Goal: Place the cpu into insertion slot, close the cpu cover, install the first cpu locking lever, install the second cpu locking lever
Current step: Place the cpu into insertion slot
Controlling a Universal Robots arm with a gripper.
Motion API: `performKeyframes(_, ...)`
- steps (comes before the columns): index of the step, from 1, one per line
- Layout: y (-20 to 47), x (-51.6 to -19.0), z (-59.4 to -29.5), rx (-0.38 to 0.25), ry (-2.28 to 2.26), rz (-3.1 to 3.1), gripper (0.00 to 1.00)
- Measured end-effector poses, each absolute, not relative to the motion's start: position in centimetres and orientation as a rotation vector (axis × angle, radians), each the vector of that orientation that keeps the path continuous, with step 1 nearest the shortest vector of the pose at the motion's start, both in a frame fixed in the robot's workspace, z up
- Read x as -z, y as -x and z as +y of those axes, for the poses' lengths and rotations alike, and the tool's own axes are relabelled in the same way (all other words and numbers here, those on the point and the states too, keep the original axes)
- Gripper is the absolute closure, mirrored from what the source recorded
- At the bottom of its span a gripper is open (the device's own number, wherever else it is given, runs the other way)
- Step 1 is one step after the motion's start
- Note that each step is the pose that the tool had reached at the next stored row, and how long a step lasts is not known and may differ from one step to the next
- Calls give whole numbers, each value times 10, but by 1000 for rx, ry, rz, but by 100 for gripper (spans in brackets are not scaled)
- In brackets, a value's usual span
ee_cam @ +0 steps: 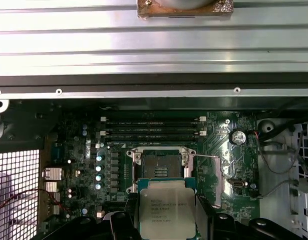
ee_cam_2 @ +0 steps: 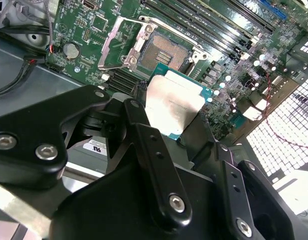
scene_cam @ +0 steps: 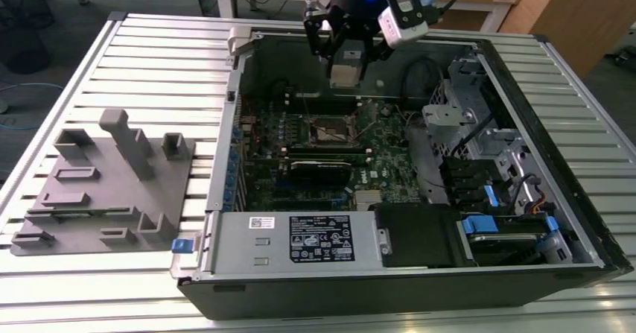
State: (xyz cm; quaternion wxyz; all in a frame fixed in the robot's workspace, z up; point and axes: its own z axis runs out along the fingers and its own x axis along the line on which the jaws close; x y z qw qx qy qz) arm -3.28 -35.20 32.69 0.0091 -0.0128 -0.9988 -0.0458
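Above an open computer case [scene_cam: 398, 199] lying on a slatted metal table [scene_cam: 119, 50], the arm's gripper [scene_cam: 343, 66] is clamping the cpu [scene_cam: 343, 75] by two opposite edges. In the exterior view it is hanging over the far end of the case. In the second wrist view the black fingers [ee_cam_2: 143, 135] are pressing against the sides of the chip [ee_cam_2: 174, 107], whose pale metal face is turned towards the camera. The cpu is hovering clear of the green circuit board, near the insertion slot [ee_cam_2: 163, 50] but not in it. The slot is lying bare, its dark centre exposed in both wrist views. Beside it, the cpu cover [ee_cam_2: 109, 45] is standing swung open, a silvery frame tilted away from the socket. In the first wrist view the chip [ee_cam: 167, 210] is sitting between the fingers with the socket [ee_cam: 161, 167] just past it and the long memory slots [ee_cam: 154, 127] beyond. On the table, at the exterior view's left, a grey fixture block [scene_cam: 100, 184] is resting close beside the case.
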Motion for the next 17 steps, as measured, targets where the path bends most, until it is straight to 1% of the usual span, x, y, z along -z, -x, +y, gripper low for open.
performKeyframes(17,33,-321,-352,146,40,-3120,46)
